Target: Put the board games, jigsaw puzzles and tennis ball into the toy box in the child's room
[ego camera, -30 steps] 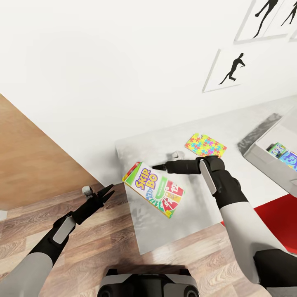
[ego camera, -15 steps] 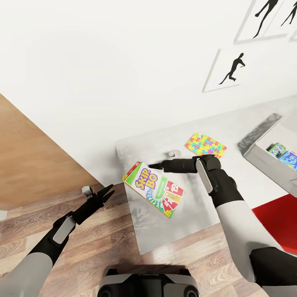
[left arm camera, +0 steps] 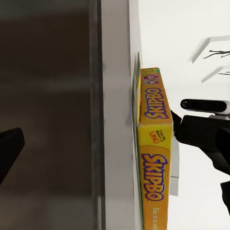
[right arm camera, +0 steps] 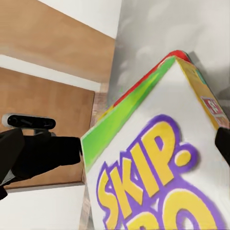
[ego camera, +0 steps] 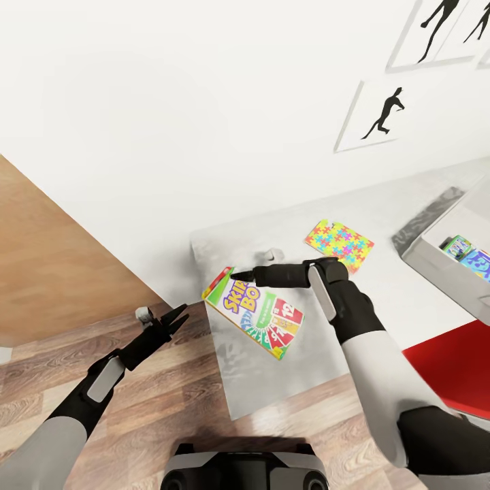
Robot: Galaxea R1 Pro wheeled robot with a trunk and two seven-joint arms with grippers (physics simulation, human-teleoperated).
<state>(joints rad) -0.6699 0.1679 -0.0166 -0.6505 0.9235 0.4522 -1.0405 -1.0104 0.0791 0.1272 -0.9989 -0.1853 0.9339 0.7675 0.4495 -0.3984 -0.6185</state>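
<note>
A board game (ego camera: 256,310), the green, red and yellow Skip-Bo box, lies flat on the light grey table (ego camera: 272,381) near its left edge. My right gripper (ego camera: 235,275) hovers open just over the box's far corner; in the right wrist view the box (right arm camera: 158,167) looms close between the fingers. A jigsaw puzzle (ego camera: 339,243) lies behind my right wrist. The toy box (ego camera: 435,262) stands at the right with two board games (ego camera: 469,253) inside. My left gripper (ego camera: 177,318) hangs open over the floor, left of the table, and sees the box (left arm camera: 153,143) edge-on.
A white wall with black silhouette pictures (ego camera: 384,114) runs behind the table. Wood-plank floor (ego camera: 170,395) lies to the left and front. A red surface (ego camera: 452,364) sits at the lower right, beside the table.
My right gripper has slid left along the table, from the Skip-Bo box's far edge to over its far corner. The left arm and the box have stayed put.
</note>
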